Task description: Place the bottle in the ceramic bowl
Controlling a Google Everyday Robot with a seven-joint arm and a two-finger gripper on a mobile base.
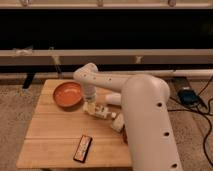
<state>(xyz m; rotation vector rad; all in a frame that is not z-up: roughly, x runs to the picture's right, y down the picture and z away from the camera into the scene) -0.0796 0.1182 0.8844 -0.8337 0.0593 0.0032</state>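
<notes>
Jaws, whether closed I cannot tell, hang over the bottle (pixel 102 111), label unreadable, beside the ceramic bowl (pixel 67 95).

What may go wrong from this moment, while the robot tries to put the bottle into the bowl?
1. The pincer is down at the bowl-side end of the bottle, so a grip there may be off-centre and the bottle might tilt or slip.
2. The ceramic bowl sits close beside it; the arm could nudge it.

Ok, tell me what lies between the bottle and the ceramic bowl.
Camera view: the gripper, down at the bottle, and a strip of bare table by the ceramic bowl.
</notes>
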